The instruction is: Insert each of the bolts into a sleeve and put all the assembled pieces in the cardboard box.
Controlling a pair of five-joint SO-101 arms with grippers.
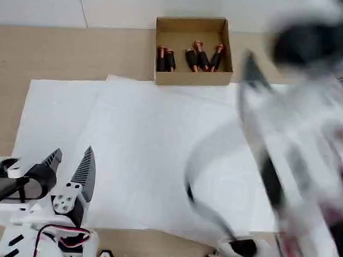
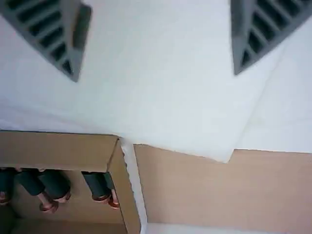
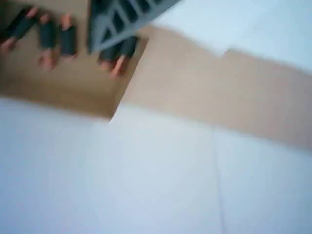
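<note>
Assembled pieces [image 1: 192, 57], where are they lying? the first observer is asking.

They are lying inside the cardboard box [image 1: 188, 79], which is sitting at the far middle of the table [image 1: 49, 53], the second is answering. Five of them are resting on its floor, two toward the left and three toward the right, each a dark sleeve with a copper bolt head poking out.

How are they likely to handle?

Probably light and stiff, the second is judging. Being round, they are likely to roll, and a bolt may be sliding loose if a piece is tipped head down. Gripping across the middle of the dark sleeve is looking safest.

And the arms?

The left gripper [image 1: 73, 151] is hanging wide open and holding nothing, over the near left corner of the white paper sheet [image 1: 147, 162], well apart from the box. The right gripper [image 3: 119, 24] is hovering near the box's right side; whether it is open or closed, the second is admitting, cannot be told.
</note>
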